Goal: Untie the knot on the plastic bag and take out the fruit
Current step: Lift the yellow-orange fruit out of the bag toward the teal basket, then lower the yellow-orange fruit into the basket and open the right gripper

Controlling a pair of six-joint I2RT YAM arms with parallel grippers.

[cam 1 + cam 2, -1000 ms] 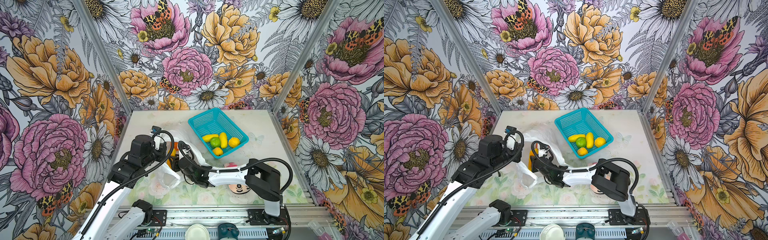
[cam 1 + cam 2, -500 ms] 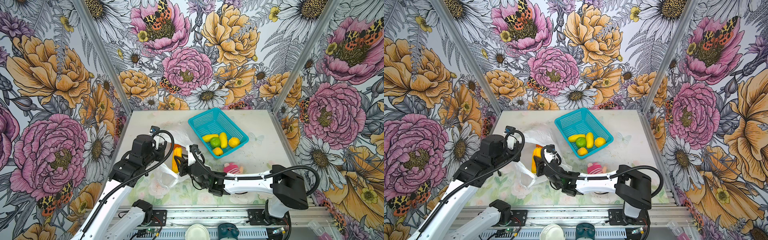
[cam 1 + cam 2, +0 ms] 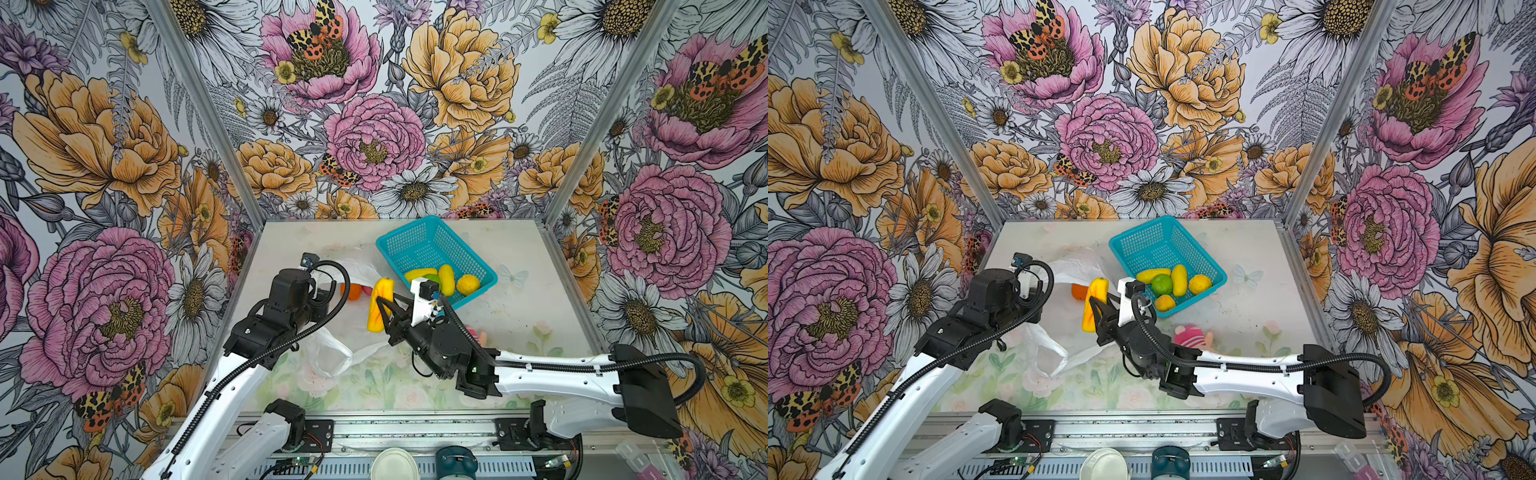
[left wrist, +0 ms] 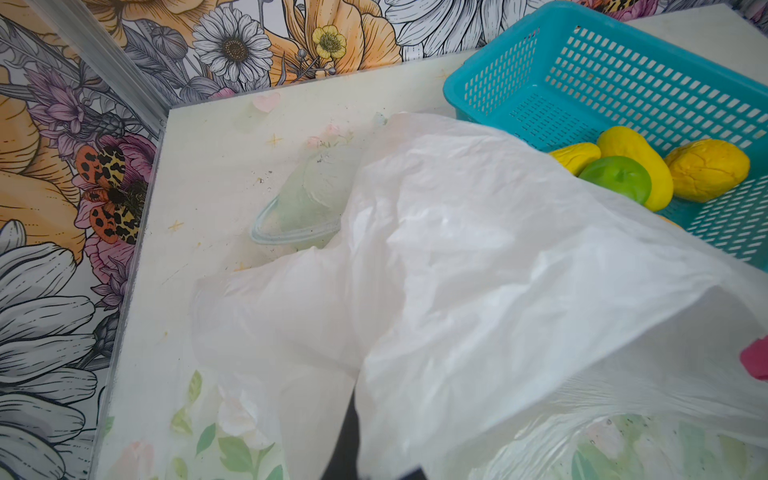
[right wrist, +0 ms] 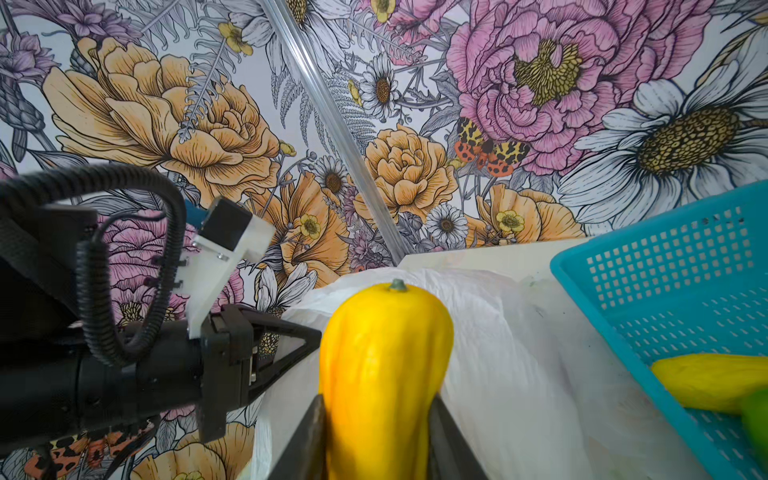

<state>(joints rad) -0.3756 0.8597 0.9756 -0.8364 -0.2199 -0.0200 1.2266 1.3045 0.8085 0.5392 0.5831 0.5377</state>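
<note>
Both top views show the right gripper [image 3: 384, 296], grasping a yellow fruit [image 3: 377, 318], newly lifted clear of the bag [image 3: 357, 270] that the clenched left gripper [image 5: 309, 336] holds up, so the basket [image 3: 405, 243] likely comes next.

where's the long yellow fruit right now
In both top views the long yellow fruit is clamped in the right gripper, between the plastic bag and the teal basket.

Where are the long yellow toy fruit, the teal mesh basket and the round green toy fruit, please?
long yellow toy fruit [image 3: 379, 295]: top view, middle.
teal mesh basket [image 3: 1158, 253]: top view, bare floor.
round green toy fruit [image 3: 1161, 284]: top view, centre.
</note>
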